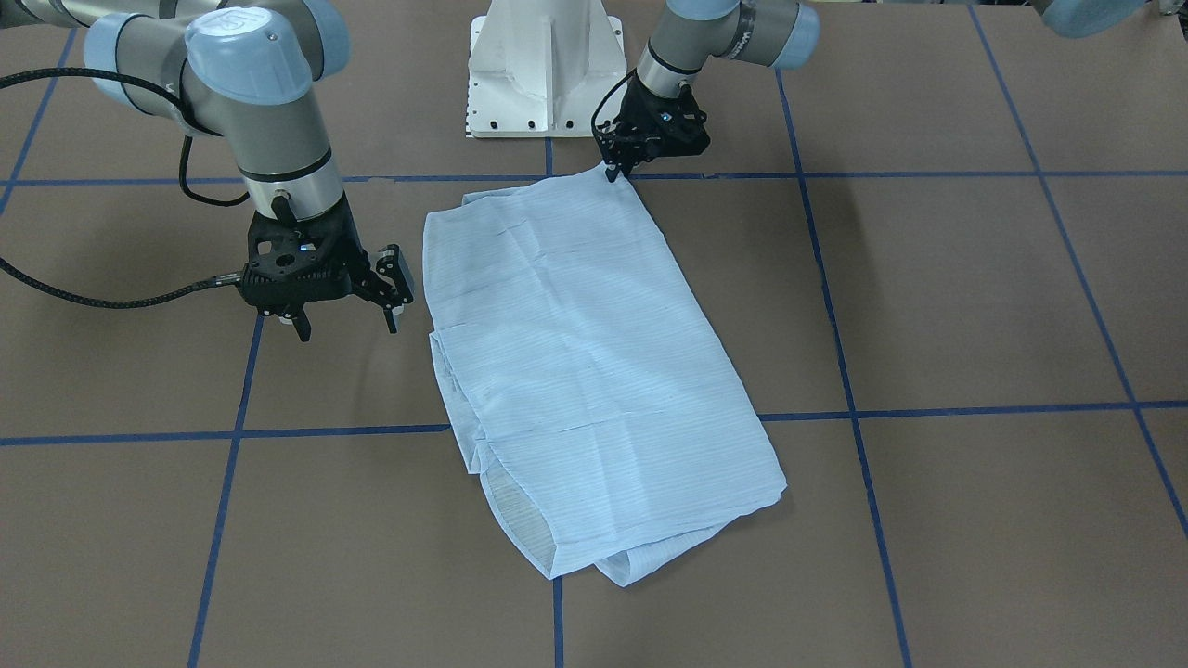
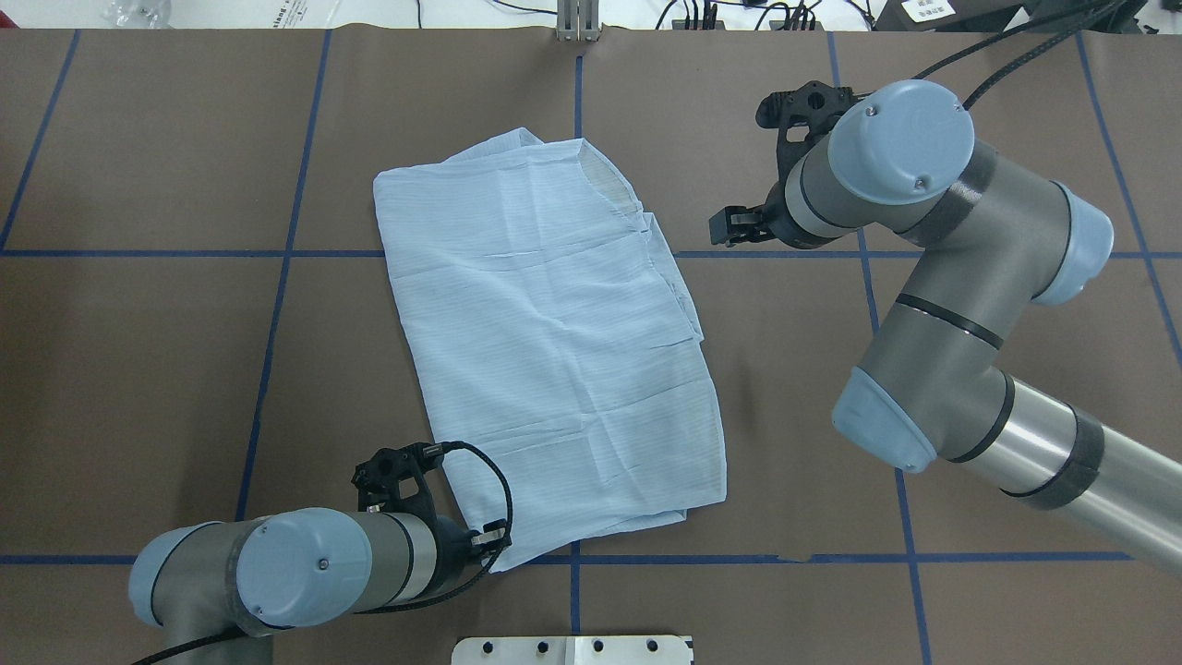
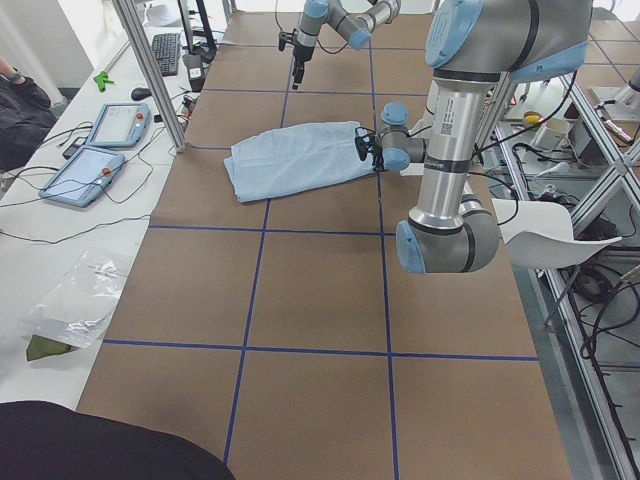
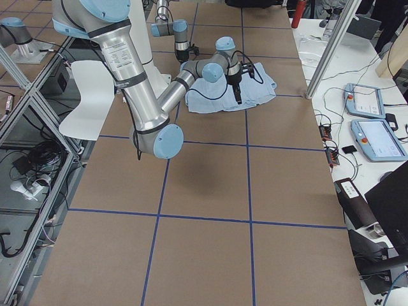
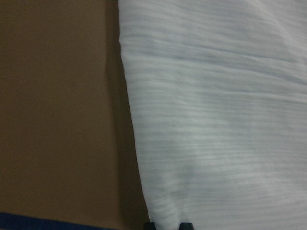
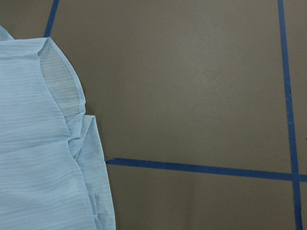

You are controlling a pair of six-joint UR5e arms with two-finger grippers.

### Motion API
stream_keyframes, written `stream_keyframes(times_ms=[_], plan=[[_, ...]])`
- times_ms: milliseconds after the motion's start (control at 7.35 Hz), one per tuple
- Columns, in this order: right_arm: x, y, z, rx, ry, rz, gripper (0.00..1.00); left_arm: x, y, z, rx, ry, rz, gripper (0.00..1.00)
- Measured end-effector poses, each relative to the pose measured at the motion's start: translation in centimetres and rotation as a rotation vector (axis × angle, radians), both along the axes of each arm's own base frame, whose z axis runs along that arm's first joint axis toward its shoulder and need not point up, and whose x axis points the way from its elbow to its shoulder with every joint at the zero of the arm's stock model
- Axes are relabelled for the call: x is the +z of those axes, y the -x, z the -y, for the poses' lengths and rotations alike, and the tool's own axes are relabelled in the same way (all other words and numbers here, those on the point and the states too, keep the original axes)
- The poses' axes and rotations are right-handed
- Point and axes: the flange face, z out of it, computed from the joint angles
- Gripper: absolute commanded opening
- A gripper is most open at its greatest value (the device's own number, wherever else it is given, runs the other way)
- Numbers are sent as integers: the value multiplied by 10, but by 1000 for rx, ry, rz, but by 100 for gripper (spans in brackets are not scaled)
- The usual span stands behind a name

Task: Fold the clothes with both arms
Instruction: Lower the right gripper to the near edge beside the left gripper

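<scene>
The light blue striped shirt [image 1: 575, 353] lies folded into a long panel across the middle of the brown table [image 1: 974, 306]. It also shows in the overhead view [image 2: 554, 323]. My left gripper [image 1: 614, 173] is down at the shirt's corner nearest the robot base, closing on the fabric. The left wrist view shows the cloth [image 5: 216, 120] filling the right part of the frame, down to the fingertips. My right gripper [image 1: 345, 323] is open and empty. It hovers just beside the shirt's long edge without touching it. The right wrist view shows that edge [image 6: 38, 158] with a sheer fold.
The white pedestal base [image 1: 543, 74] stands close behind the shirt corner at the left gripper. Blue tape lines [image 1: 928, 408] mark a grid on the table. Two teach pendants [image 3: 100, 150] and an aluminium post [image 3: 150, 70] stand along the table's far side.
</scene>
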Motion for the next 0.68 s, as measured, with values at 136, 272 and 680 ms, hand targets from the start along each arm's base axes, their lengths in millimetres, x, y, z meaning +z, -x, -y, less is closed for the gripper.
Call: stream_keyframes(times_ms=[136, 272, 680], plan=[[0, 1, -1, 15, 17, 10, 100, 0, 1, 2, -5, -4, 0, 0], [-3, 5, -6, 53, 61, 37, 100, -2, 5, 6, -11, -12, -4, 0], [-17, 51, -60, 204, 236, 143, 93, -13, 22, 20, -20, -46, -27, 0]])
